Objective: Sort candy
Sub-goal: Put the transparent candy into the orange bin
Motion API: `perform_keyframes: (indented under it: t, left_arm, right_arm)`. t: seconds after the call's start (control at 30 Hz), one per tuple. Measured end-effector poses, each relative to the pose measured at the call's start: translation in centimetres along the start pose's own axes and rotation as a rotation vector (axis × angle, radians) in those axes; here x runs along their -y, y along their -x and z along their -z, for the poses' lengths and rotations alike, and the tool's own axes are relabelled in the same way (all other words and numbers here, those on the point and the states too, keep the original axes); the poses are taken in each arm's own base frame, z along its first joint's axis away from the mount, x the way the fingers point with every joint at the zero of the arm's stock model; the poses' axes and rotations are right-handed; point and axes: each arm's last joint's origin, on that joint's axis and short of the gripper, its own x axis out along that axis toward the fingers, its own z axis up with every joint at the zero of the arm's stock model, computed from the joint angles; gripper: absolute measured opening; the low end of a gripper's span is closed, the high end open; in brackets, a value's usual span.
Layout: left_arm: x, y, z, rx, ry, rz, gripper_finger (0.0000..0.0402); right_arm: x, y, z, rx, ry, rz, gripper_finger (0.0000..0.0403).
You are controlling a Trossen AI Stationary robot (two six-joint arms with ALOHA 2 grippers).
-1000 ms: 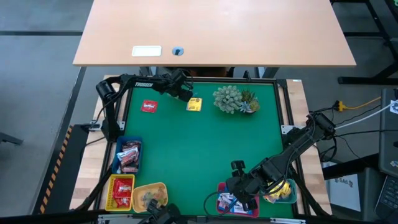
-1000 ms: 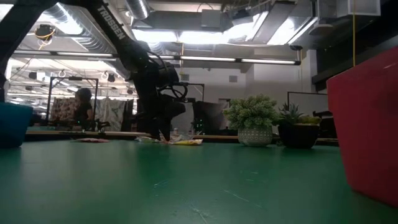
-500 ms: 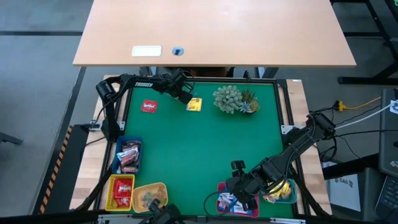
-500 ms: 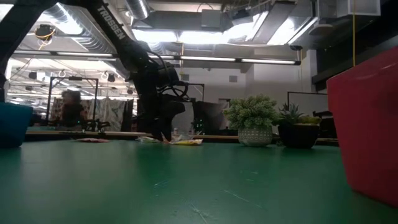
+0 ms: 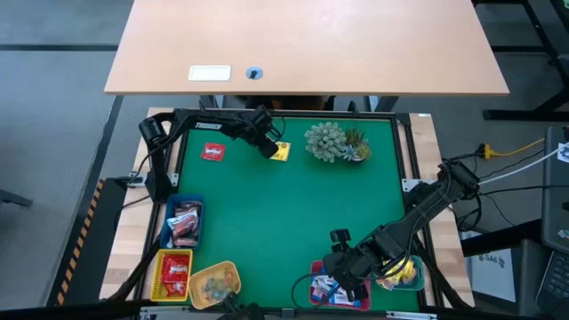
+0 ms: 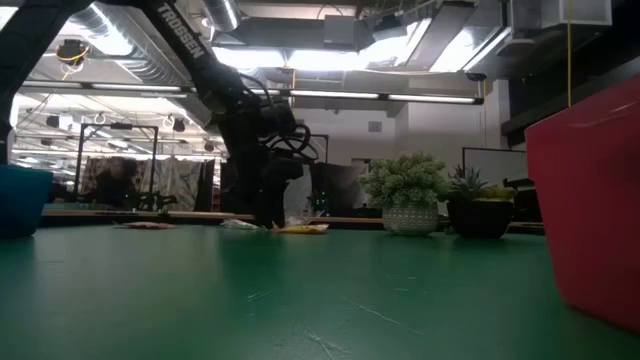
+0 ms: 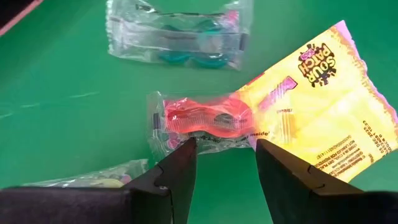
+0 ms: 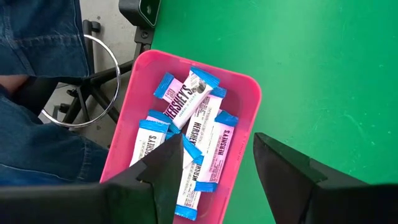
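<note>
Left end effector [image 7: 221,158] low over the green bench [image 5: 293,222] at the far side, fingers apart and straddling a clear-wrapped red candy [image 7: 205,118], tips just at its near edge, not clamped. Yellow Sour Patch packet [image 7: 323,118] touching that red candy, partly under it, just off one fingertip. Clear packet with teal sweets [image 7: 180,40] a little beyond the tips; another clear wrapper with yellow-green contents [image 7: 106,177] beside the other finger, half hidden. In the high view same end effector [image 5: 267,145] right at the yellow packet [image 5: 280,151], red-wrapped candy [image 5: 213,152] lying apart to the left of the end effector, spiky green plant [image 5: 331,140] near on the opposite side. Right end effector [image 8: 214,168] hovering above a pink tray [image 8: 245,93] at the bench's near edge, fingers apart, holding nothing; blue-and-white Hershey's bars [image 8: 193,137] stacked in the tray directly below and ahead of the tips. Blue tray [image 5: 182,222], tan tray [image 5: 173,271] and yellow tray [image 5: 213,280] with more candy at the near left corner, well away from both end effectors. Denim-clad leg of a person [image 8: 43,43] visible past the bench edge.
</note>
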Motion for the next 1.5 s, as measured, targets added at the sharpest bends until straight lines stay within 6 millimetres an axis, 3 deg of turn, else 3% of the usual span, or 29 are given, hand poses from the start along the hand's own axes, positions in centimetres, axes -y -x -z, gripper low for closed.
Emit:
perform_keyframes:
  t: [0.2, 0.57, 0.97, 1.23, 1.5]
  left_arm:
    - [0.6, 0.2, 0.1, -0.001, -0.011, 0.007, 0.0153]
    - [0.9, 2.7, -0.9, 0.089, -0.074, 0.014, 0.0153]
    - [2.4, 2.5, -1.1, 0.144, -0.573, -0.091, 0.0153]
    - [2.5, 2.4, -1.0, 0.14, -0.672, -0.1, 0.0153]
    - [2.4, 0.4, -0.6, 0.108, -0.722, -0.106, 0.0153]
  right_arm:
    - [0.0, 0.0, 0.0, 0.0, 0.0, 0.0, 0.0195]
    - [0.0, 0.0, 0.0, 0.0, 0.0, 0.0, 0.0195]
    - [0.0, 0.0, 0.0, 0.0, -0.001, 0.0, 0.0195]
    - [0.0, 0.0, 0.0, 0.0, -0.003, 0.0, 0.0195]
    - [0.0, 0.0, 0.0, 0.002, -0.003, -0.001, 0.0195]
